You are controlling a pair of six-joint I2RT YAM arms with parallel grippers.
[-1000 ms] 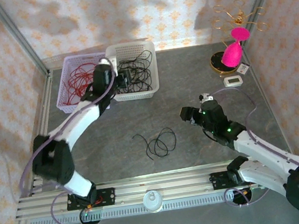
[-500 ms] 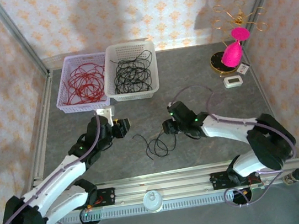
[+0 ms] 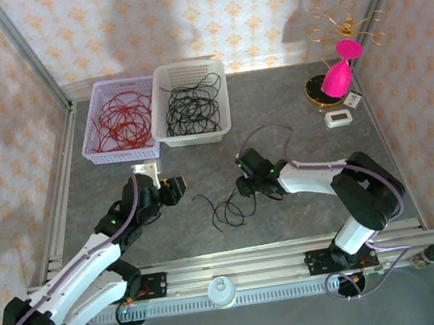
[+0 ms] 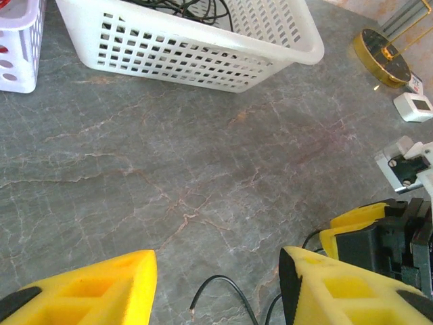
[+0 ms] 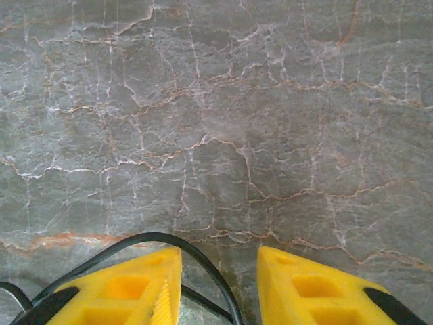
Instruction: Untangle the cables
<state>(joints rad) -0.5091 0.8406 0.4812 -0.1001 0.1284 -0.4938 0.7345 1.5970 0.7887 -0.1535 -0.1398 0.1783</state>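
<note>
Here we see a loose black cable [image 3: 227, 205] on the table [image 3: 292, 119], between our claws. The left claw [image 3: 174, 191] is half open, holding nothing. The right claw [image 3: 242, 187] is half open, with the cable between its fingers [image 5: 149, 284]. Nothing blocks them. A lilac basket [image 3: 89, 142] holds red cables [image 3: 121, 115], and a white basket [image 3: 197, 138] holds black cables [image 3: 192, 109]. A gold stand [image 3: 322, 93] and a white timer [image 3: 338, 118] sit far off.

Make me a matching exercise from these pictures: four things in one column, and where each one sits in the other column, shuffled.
Things
1. red cables
2. coiled black cables
3. loose black cable
4. pink ornament

Places
A. lying on the table top, outside both baskets
B. inside the white basket
C. inside the lilac basket
D. on the gold stand at the far right

Pairs: 1-C, 2-B, 3-A, 4-D
</note>
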